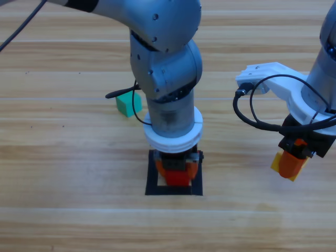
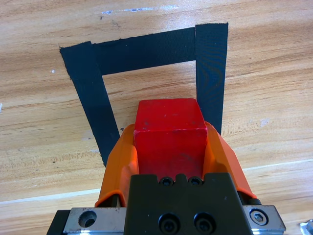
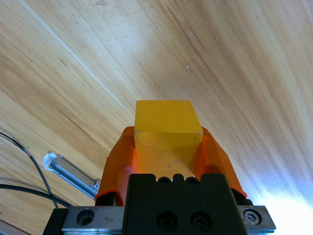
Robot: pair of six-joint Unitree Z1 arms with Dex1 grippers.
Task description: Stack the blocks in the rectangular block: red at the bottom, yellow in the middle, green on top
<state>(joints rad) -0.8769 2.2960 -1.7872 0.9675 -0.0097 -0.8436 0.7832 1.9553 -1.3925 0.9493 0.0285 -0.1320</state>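
Note:
My left gripper (image 1: 177, 172) (image 2: 169, 142) is shut on the red cube (image 1: 177, 177) (image 2: 169, 134) and holds it inside the black tape outline (image 1: 152, 181) (image 2: 88, 88). Whether the cube rests on the wood or hangs just above it does not show. At the right of the table my right gripper (image 1: 290, 164) (image 3: 168, 142) is shut on the yellow cube (image 1: 276, 161) (image 3: 167, 128) above bare wood. The teal-green cube (image 1: 127, 103) lies on the table behind the left arm, to its left.
The left arm's thick body (image 1: 168, 68) stands over the middle of the table and hides the back of the outline. Black cables (image 1: 252, 113) hang by the right wrist.

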